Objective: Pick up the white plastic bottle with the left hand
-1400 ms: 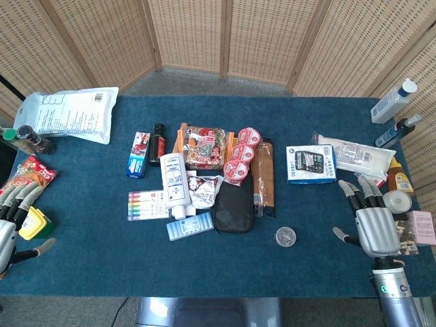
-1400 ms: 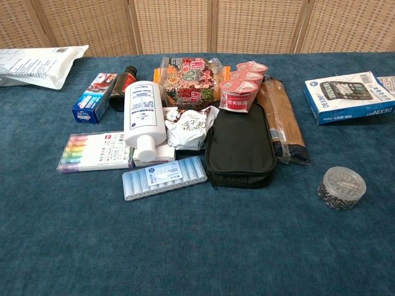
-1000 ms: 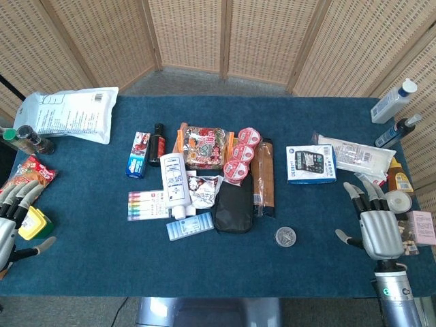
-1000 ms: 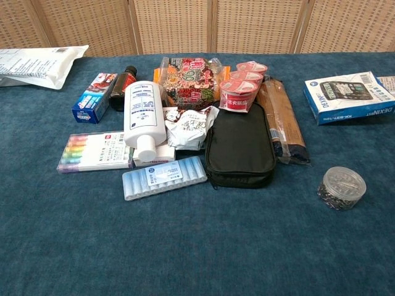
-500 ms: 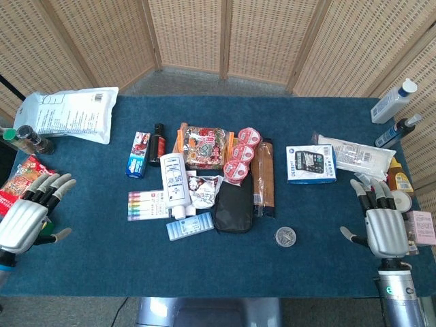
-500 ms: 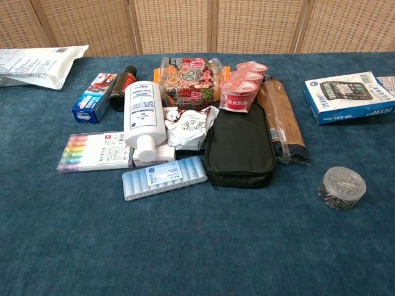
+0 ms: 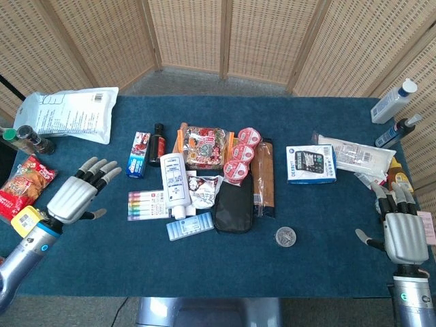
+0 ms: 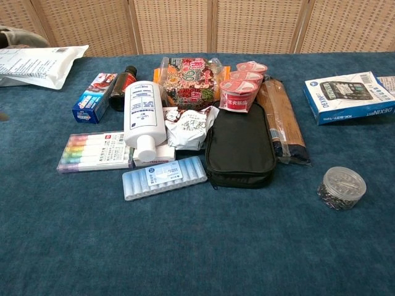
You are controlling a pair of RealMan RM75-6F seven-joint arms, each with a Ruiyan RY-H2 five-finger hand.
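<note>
Head view shows a blue table (image 7: 102, 272) with lots of small things in the middle. The white bottle (image 7: 174, 184) is the one to pick up. It lies flat on its side, with its cap pointing to 6 o'clock and its bottom to 12 o'clock. Because it lies flat, I think the hand must come down over it and wrap around its fat middle. Many things crowd the bottle. A pack of colored pens (image 7: 146, 204) sits just beside it at 9 o'clock. A crinkly snack bag (image 7: 204, 189) touches it at 3 o'clock. A light blue box (image 7: 190, 225) lies just past the cap at 6 o'clock. A dark little bottle (image 7: 157, 144) and a toothpaste box (image 7: 138, 154) sit near its far end, toward 11 o'clock. With all that so close, I think the fingers could bump the pens or the bag. The left hand (image 7: 80, 191) is up over the table at 9 o'clock from the bottle. It holds nothing and its fingers are spread wide, pointing toward the pile. That looks like a hand getting ready to reach, but it is not at the bottle yet. The right hand (image 7: 400, 231) sits far off at 3 o'clock, near the table's edge, also empty with fingers apart. It seems to be waiting out of the way, since this job is only for the left hand. From the chest view, the bottle looks untouched, and only part of the left hand can be made out there.
</note>
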